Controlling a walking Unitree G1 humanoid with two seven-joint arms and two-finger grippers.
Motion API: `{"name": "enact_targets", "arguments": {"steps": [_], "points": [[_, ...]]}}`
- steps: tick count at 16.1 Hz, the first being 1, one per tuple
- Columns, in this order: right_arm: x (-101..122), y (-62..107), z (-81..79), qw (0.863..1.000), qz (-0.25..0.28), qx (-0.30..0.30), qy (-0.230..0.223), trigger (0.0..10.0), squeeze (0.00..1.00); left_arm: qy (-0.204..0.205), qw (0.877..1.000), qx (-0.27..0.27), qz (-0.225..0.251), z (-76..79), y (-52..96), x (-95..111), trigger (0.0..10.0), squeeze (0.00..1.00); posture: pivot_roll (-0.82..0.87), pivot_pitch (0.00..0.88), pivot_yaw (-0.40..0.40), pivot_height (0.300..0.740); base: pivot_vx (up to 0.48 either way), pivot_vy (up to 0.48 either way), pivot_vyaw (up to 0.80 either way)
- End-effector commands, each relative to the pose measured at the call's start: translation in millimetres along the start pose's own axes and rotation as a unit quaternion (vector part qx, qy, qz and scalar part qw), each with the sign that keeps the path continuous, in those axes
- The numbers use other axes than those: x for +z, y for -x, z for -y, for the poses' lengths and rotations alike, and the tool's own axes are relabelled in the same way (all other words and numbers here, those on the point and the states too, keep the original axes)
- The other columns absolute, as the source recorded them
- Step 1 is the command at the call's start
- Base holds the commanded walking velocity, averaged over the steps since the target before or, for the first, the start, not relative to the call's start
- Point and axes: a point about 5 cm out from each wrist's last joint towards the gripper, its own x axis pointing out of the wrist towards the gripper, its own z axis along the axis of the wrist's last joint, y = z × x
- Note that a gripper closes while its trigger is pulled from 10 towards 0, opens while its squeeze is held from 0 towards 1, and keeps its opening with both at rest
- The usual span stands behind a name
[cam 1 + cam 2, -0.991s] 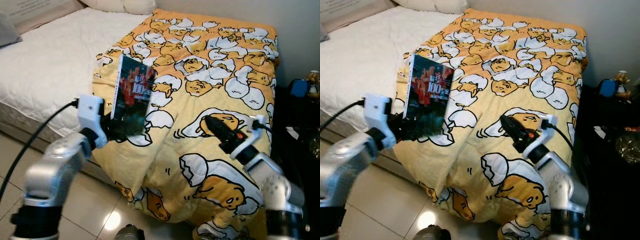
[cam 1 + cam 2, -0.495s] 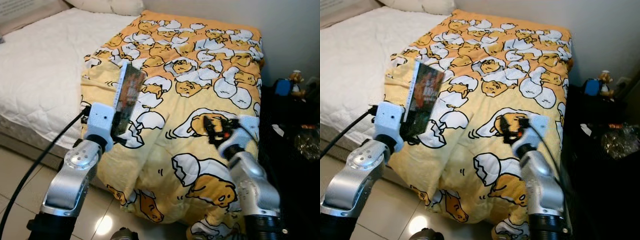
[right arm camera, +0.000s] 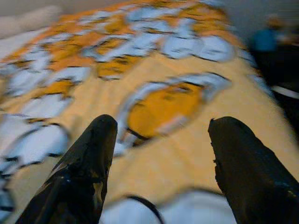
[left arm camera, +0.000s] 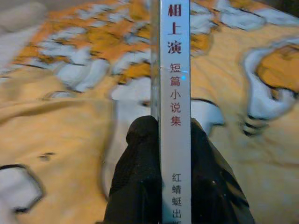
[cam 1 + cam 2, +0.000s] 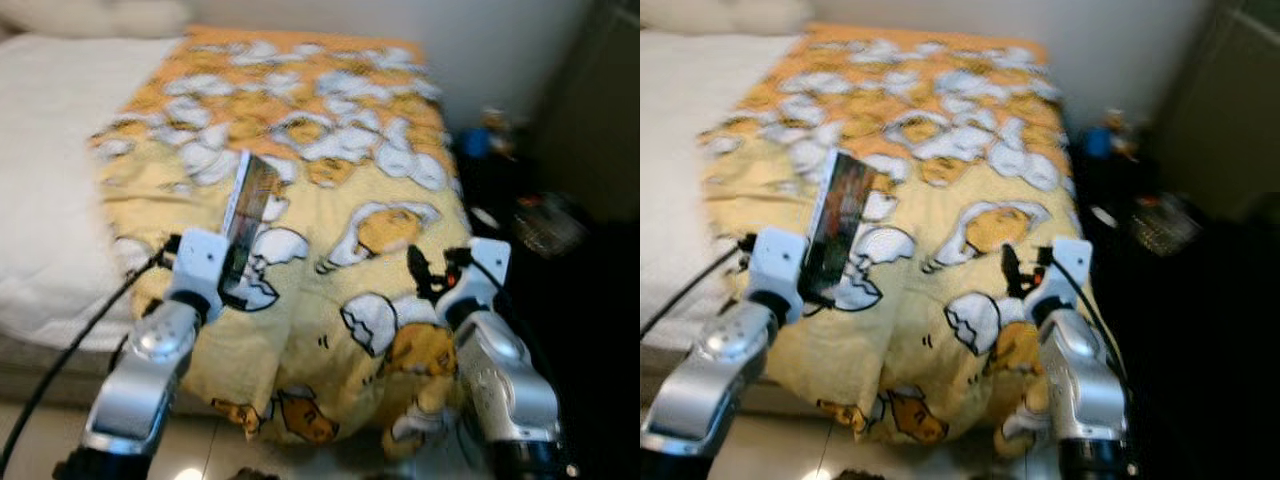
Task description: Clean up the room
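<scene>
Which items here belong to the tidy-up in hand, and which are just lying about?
In hand:
- book, held upright, spine to the wrist camera
- left gripper, shut on the book
- right gripper, open, holding nothing, over the blanket

Lying about:
- yellow egg-print blanket
- white mattress
- blurred clutter on the dark stand beside the bed

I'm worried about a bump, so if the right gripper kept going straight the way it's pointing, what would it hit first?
Most likely the yellow blanket on the bed. The right gripper is open and empty, with patterned fabric between and beyond its fingers. Depth is blurred, so the contact point is uncertain.
</scene>
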Motion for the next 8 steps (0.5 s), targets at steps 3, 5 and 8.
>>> {"name": "enact_targets", "arguments": {"steps": [3,5,8], "points": [[3.7,2.3,-6.2,1.0,0.002,-0.001,0.006,10.0,0.0,-0.008,1.0,0.011,0.022,-7.3,6.3,10.8,10.0,0.0,-0.09,0.0,-0.005,0.74,0.0,0.48,-0.66],[-0.9,4.7,-4.6,1.0,-0.004,-0.008,-0.001,10.0,0.0,-0.017,0.999,0.02,0.022,-10.8,8.4,8.9,10.0,0.0,-0.09,0.0,-0.004,0.74,0.0,0.48,-0.65],[-1.3,6.0,-9.0,1.0,-0.006,0.003,0.015,10.0,0.0,-0.013,1.0,0.009,0.026,-11.7,10.5,11.9,10.0,0.0,-0.1,0.0,0.013,0.74,0.0,0.48,-0.6]]}}
